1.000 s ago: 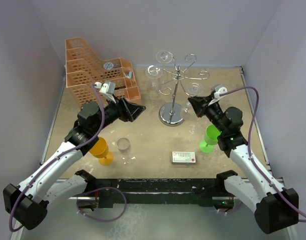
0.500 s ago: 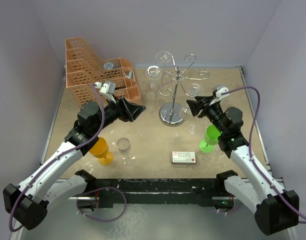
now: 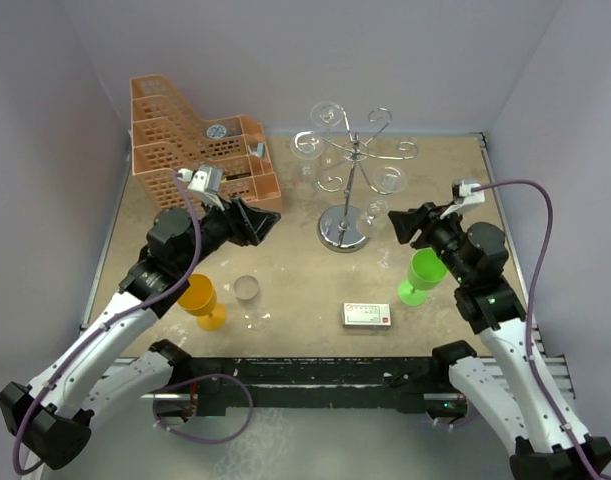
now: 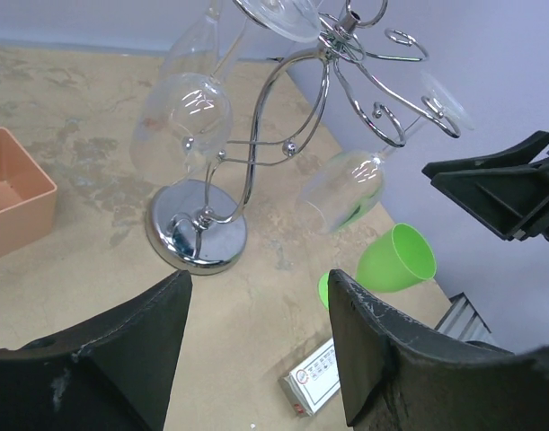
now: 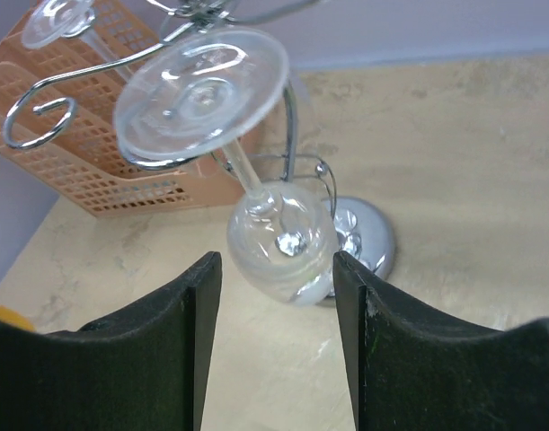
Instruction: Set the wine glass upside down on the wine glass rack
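Your right gripper (image 3: 396,223) stood with its jaws spread wide and nothing between them, just right of the rack (image 3: 347,190) and clear of it. In its wrist view the wine glass (image 5: 278,238) hung upside down straight ahead: its foot was caught on a curled arm on the rack's right side, the stem slanted, and the bowl hung tilted above the table (image 3: 295,270) in front of the round chrome base. The fingers (image 5: 121,359) touched neither glass nor wire. Your left gripper (image 3: 273,218) was also wide open and empty. It hovered left of the rack, just in front of the orange basket (image 3: 185,135), and pointed toward the post. Its camera showed a second glass (image 4: 186,126) hanging bowl-down on the rack's left side, and past the rack you could see the right gripper's dark jaws apart. The rack itself stood upright at the back middle of the table. A third glass (image 3: 248,292), clear, stood upright on the table near your left arm, just beside an orange goblet (image 3: 202,298). A green goblet (image 3: 421,275) stood upright close under your right arm, well apart from the rack's base. A small box (image 3: 367,315) lay flat toward the near edge, between the third glass and the green goblet.
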Motion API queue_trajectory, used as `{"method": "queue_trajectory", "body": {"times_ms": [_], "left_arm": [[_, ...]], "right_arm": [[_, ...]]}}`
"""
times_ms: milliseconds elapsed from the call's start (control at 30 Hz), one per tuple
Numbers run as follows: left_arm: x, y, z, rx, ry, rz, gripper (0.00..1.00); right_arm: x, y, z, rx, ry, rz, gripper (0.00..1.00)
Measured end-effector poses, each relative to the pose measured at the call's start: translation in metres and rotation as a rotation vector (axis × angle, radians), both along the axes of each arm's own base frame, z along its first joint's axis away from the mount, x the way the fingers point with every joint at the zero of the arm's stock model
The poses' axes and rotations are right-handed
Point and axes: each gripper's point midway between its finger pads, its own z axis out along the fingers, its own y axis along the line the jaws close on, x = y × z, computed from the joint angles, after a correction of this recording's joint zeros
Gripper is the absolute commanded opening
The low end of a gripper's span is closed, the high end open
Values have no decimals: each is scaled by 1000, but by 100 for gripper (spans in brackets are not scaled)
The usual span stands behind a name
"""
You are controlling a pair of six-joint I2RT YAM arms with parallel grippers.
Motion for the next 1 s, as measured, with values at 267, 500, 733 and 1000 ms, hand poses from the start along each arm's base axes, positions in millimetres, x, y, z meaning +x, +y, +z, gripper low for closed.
{"method": "queue_trajectory", "body": {"times_ms": [267,500,733,1000], "left_arm": [[-6,7,0,24,-10,12,59],[-7,7,1,28,-15,5,60],[-6,8,21,25,-58,7,60],[-5,12,58,28,-143,25,60]], "right_arm": [[-15,-47,-3,164,286,-335,45],[-41,-108,-15,245,426,-747,45],[-52,-116,-77,253,613,-899,41],[-64,-121,-135,185,749,-991,37]]}}
